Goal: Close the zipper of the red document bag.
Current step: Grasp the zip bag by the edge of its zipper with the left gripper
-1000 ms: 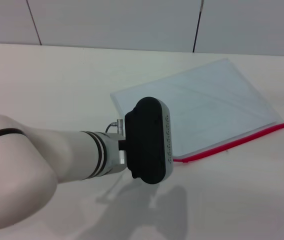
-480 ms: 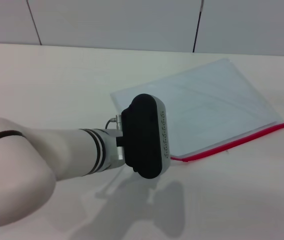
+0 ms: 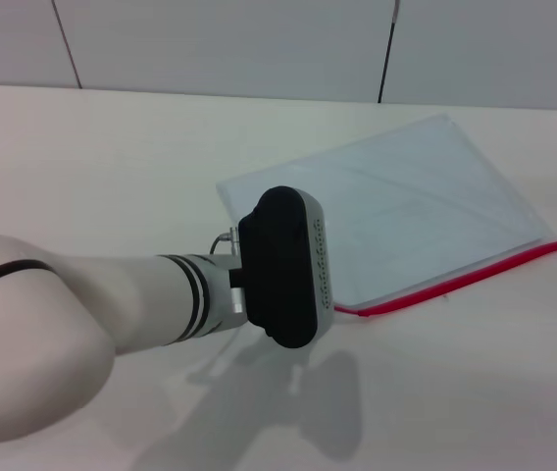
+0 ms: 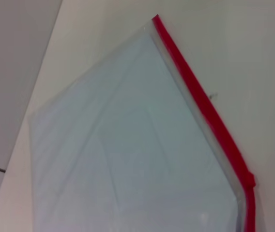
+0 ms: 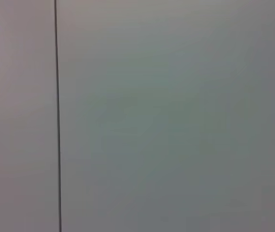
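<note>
The red document bag (image 3: 406,201) lies flat on the pale table (image 3: 112,167), right of centre, a translucent blue-white pouch. Its zipper (image 3: 455,280) is a thin red strip along the edge nearest me. My left arm reaches in from the left, and its black end housing (image 3: 283,267) hovers just over the bag's near left corner, hiding the gripper behind it. The left wrist view looks down on the bag (image 4: 128,154) and the zipper (image 4: 200,101), with a thicker red lump (image 4: 247,180) near the corner. The right gripper is out of view.
Grey wall panels (image 3: 259,44) rise behind the table's far edge. The right wrist view shows only a wall panel with a dark vertical seam (image 5: 56,116). The left arm's shadow (image 3: 298,412) falls on the table in front of the bag.
The left arm's black housing shifted slightly left and away from me a second ago, then held almost still. The bag has not moved.
</note>
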